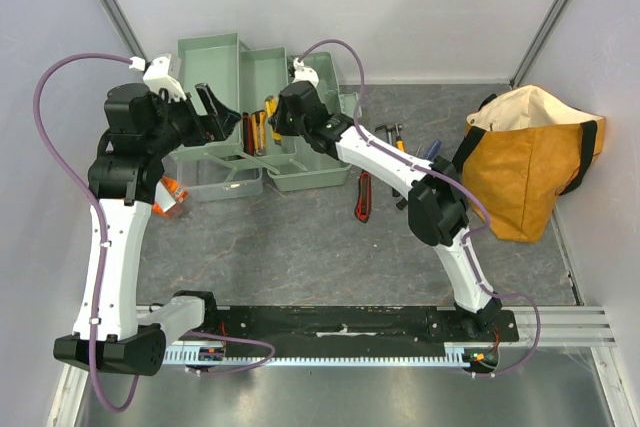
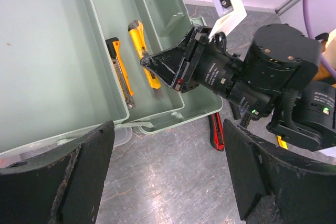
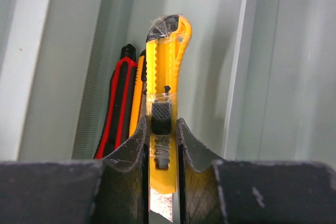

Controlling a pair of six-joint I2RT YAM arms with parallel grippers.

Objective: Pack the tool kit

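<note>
Right gripper pinches the yellow utility knife at its slider, jaws tight on both flanks. The knife is inside the toolbox, its long axis along the tray, parallel to and just beside another yellow knife. Resting or lifted: cannot tell. Left gripper is spread at the toolbox's near edge, the farther of the two.

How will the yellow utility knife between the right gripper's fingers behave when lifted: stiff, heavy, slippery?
Probably stiff: the yellow utility knife has a straight plastic body. Likely light, being slim. Its glossy sides might slip in the right gripper.
</note>
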